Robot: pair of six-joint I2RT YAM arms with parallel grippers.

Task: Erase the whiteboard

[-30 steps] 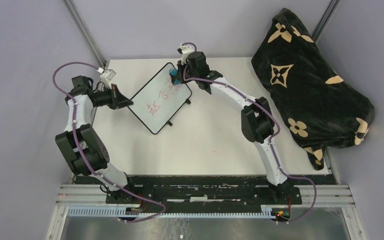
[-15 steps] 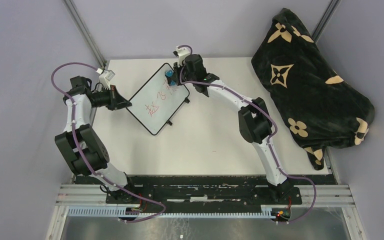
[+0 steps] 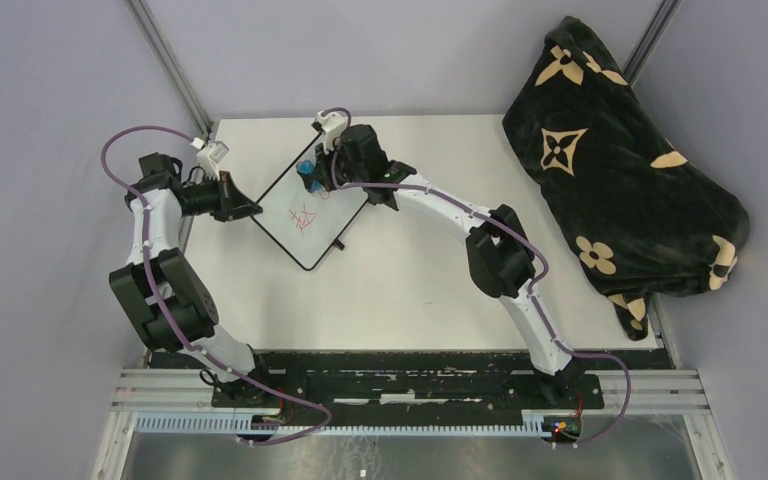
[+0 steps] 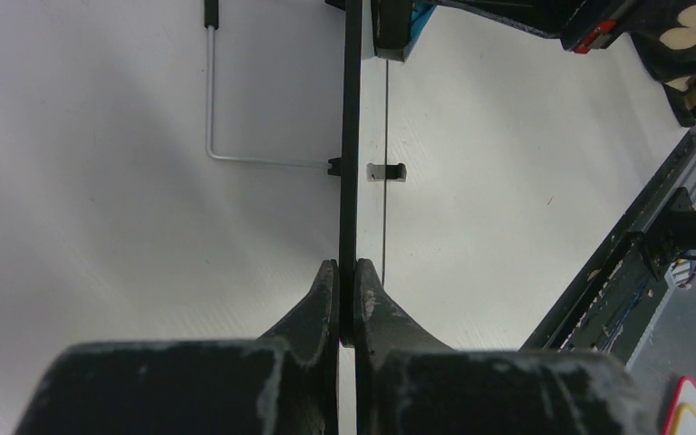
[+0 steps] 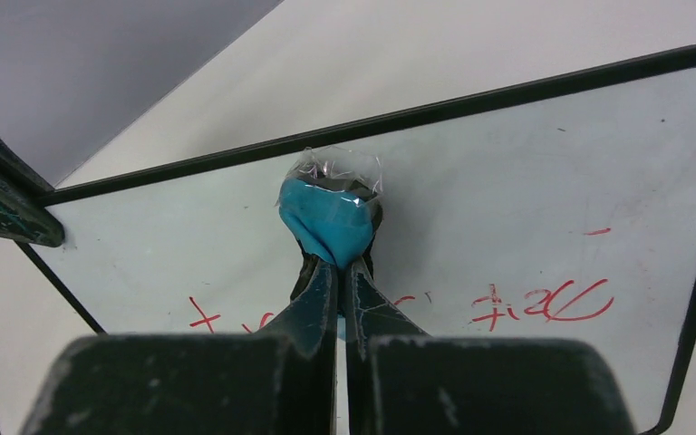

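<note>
The whiteboard, white with a thin black frame, lies tilted at the table's far left and still carries red handwriting. My left gripper is shut on its left edge; in the left wrist view the jaws pinch the black frame seen edge-on. My right gripper is shut on the blue-and-black eraser and presses it on the board's far part. In the right wrist view the eraser sits near the upper frame, with red marks below it on both sides.
A black blanket with cream flower patterns lies heaped at the table's right. The board's wire stand and small black foot show in the left wrist view. The arms' black base rail runs along the near edge.
My right gripper has swept the eraser leftward across the board's far part, but red writing there remains. The left gripper keeps its hold on the board's edge.
</note>
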